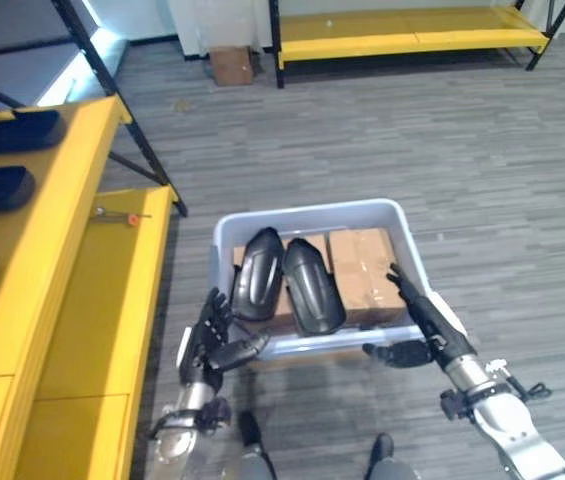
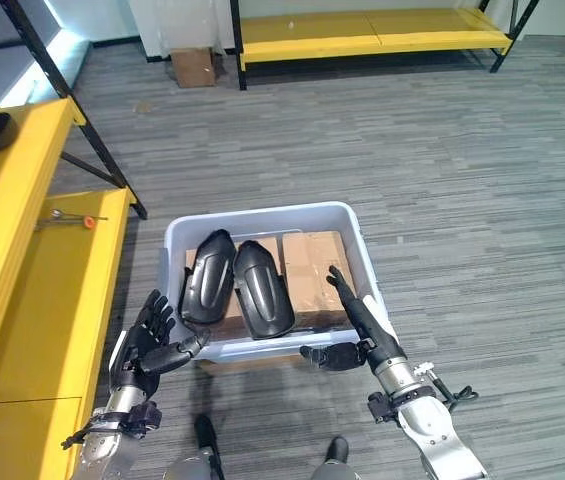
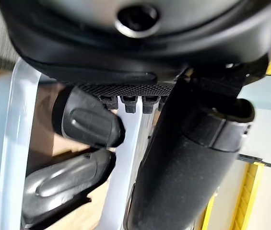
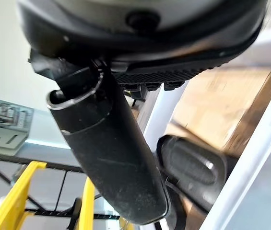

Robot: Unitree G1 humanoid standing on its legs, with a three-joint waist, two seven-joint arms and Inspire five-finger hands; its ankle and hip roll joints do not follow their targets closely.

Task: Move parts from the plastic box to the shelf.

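Left eye view: both hands—left hand (image 1: 212,340), right hand (image 1: 417,310)—fingers straight, flanking plastic box (image 1: 307,215); parts (image 1: 287,280) half-hidden.

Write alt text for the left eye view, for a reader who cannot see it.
A pale plastic box on a grey floor holds two black parts beside cardboard. The robot's open left hand and open right hand are at the box's near corners. A yellow shelf on the left carries more dark parts.
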